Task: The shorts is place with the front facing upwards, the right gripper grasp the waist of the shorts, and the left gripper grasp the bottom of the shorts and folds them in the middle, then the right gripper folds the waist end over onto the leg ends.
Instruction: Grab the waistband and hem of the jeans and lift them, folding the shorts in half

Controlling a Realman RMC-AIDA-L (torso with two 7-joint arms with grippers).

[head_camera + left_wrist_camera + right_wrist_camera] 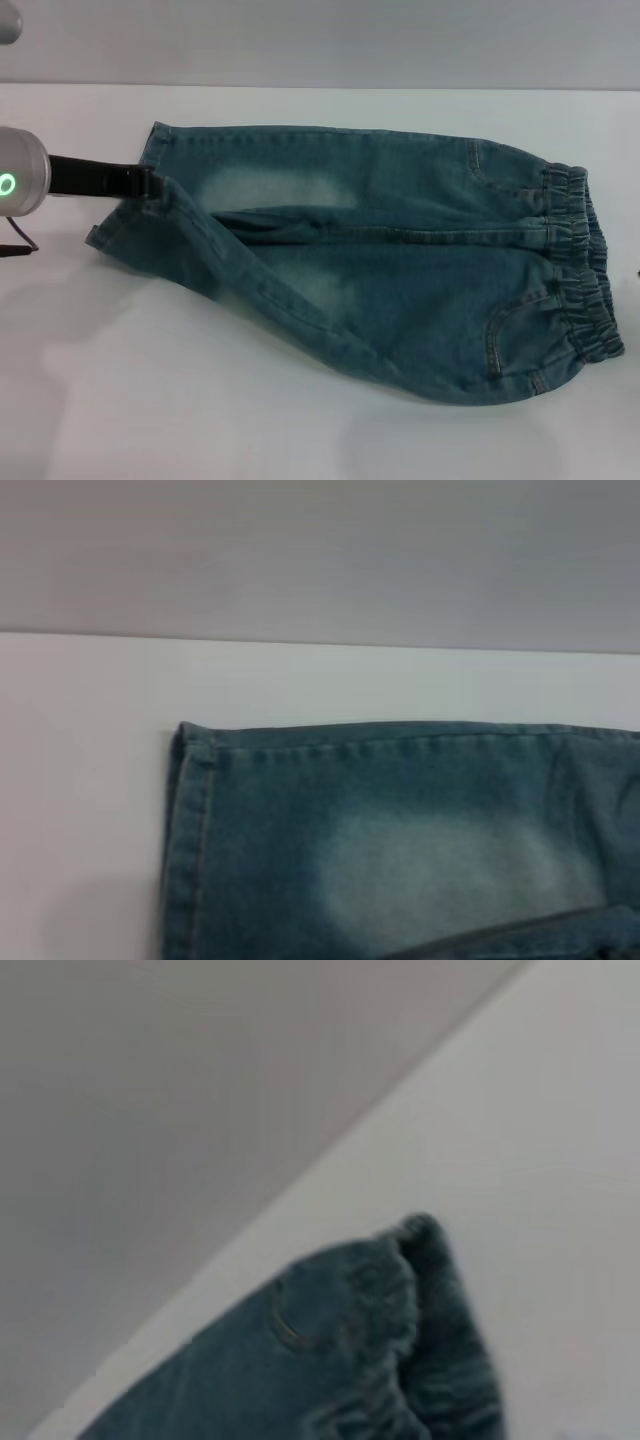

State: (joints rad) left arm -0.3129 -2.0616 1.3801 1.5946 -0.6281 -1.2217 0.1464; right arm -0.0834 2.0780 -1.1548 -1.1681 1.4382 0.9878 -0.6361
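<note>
The blue-green denim shorts (pixel 400 270) lie front up across the white table, with the gathered waist (pixel 578 262) on the right and the leg ends on the left. My left gripper (pixel 147 184) comes in from the left and is shut on the bottom of the shorts (pixel 118 218) at the near leg's hem. That edge is raised, and the near leg forms a slanting fold. The far leg's hem (pixel 156 143) lies flat, and the left wrist view shows it too (pixel 188 830). The waist (pixel 420 1310) shows low in the right wrist view. My right gripper is out of view.
The white table (pixel 150 400) spreads in front of and to the left of the shorts. A grey wall (pixel 320 40) runs along the table's far edge. The left arm's green ring (pixel 6 184) glows at the left border.
</note>
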